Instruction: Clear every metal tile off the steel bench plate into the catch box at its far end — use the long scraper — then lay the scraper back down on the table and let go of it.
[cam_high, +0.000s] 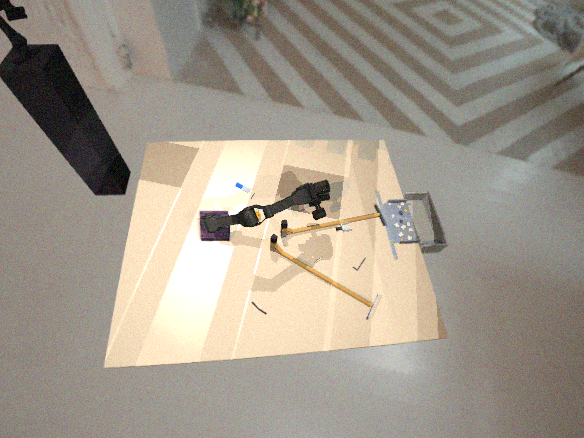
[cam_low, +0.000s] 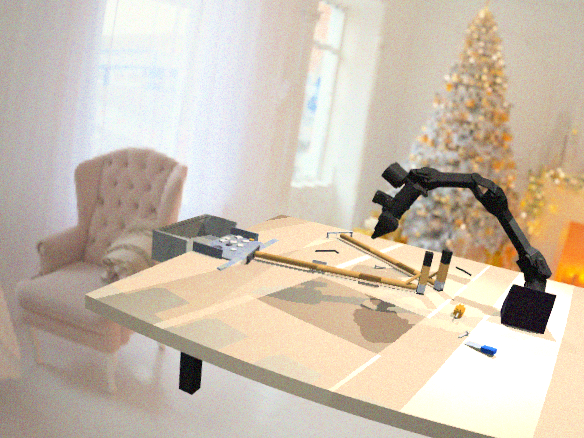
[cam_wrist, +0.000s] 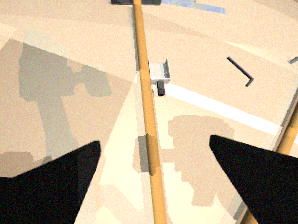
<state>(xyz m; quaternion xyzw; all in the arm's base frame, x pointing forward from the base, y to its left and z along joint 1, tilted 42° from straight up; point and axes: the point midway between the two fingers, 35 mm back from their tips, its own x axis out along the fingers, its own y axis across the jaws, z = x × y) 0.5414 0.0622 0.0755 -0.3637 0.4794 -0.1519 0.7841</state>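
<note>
The long scraper (cam_high: 332, 223) (cam_low: 345, 271) (cam_wrist: 149, 115) lies with its dark blade at the near edge of the steel bench plate (cam_high: 395, 236) (cam_low: 207, 249); an upright black-topped grip stands at its handle's other end. Several small pale tiles, with a few orange and dark ones, lie on the plate. The grey catch box (cam_high: 436, 220) (cam_low: 172, 246) adjoins the plate's far end. My gripper (cam_low: 378, 233) (cam_wrist: 156, 142) is open and empty, above the table. In the wrist view the scraper's handle runs between the fingertips, lower down. Its fingers are hard to make out in the top view.
A second wooden-handled tool (cam_high: 325, 277) (cam_low: 375, 254) with a thin wire-like head lies angled beside the scraper. A small white and black item (cam_high: 344, 228) (cam_wrist: 160, 75) lies by the handle. An L-shaped dark piece (cam_high: 359, 265) (cam_wrist: 241, 69) and a blue-ended item (cam_high: 242, 187) (cam_low: 482, 348) also lie on the table.
</note>
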